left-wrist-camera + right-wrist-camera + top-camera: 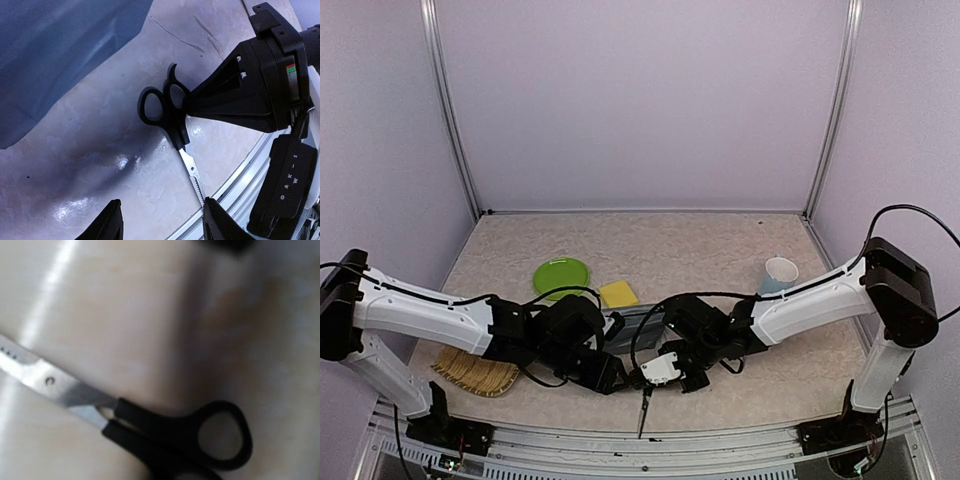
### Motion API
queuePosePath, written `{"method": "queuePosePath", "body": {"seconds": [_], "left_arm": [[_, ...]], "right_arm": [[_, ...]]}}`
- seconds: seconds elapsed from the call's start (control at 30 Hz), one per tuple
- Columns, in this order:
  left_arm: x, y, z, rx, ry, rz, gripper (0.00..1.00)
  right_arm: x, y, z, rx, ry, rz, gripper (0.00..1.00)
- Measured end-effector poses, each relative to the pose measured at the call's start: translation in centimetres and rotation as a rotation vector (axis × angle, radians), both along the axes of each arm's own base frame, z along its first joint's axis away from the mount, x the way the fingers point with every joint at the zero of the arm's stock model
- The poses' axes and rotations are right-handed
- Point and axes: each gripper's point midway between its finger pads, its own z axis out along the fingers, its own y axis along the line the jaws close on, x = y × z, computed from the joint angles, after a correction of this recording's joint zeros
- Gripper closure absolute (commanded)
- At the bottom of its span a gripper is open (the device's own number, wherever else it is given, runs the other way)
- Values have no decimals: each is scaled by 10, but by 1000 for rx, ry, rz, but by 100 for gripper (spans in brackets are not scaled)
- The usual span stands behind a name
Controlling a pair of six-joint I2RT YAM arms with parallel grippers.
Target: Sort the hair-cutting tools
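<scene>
One pair of black-handled, silver-bladed scissors (pixel 177 135): lying flat at the 6 o'clock edge of the mottled beige worktop (pixel 100 150), blades pointing to 6.
Handling: probably feeling light, rigid and thin, with the polished blades likely slipping.
Hold: pinching across the black shanks beside the pivot is looking safest.
Left hand (pixel 162 210): standing wide, carrying nothing, hovering near the blades.
Right hand (pixel 189 106): sitting fully closed, tips touching the finger loops. I cannot tell whether it is gripping them.

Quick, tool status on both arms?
Left tool: open, nothing between its fingers.
Right tool: closed, tip at the scissors handle; whether it grips them cannot be told.
</scene>
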Motion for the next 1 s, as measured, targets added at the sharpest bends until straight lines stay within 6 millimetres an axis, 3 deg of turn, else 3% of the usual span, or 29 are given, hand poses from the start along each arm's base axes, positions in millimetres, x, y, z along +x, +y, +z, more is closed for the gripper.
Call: {"method": "queuePosePath", "body": {"seconds": [0.13, 0.27, 0.47, 0.77, 1.0], "left_arm": [[-4, -8, -6, 50, -23, -9, 47], [0, -15, -17, 107, -32, 6, 48], [6, -24, -27, 144, -32, 18, 49], [20, -72, -13, 108, -42, 5, 54], [12, -95, -37, 199, -28, -54, 63]], "right_arm": [[-20, -9, 1, -58, 125, 7, 87], [-48, -30, 2, -146, 271, 13, 77], [-63, -54, 39, -117, 328, 4, 75], [-19, -87, 84, 35, 284, -153, 74], [43, -123, 121, 232, 182, -395, 73]]}}
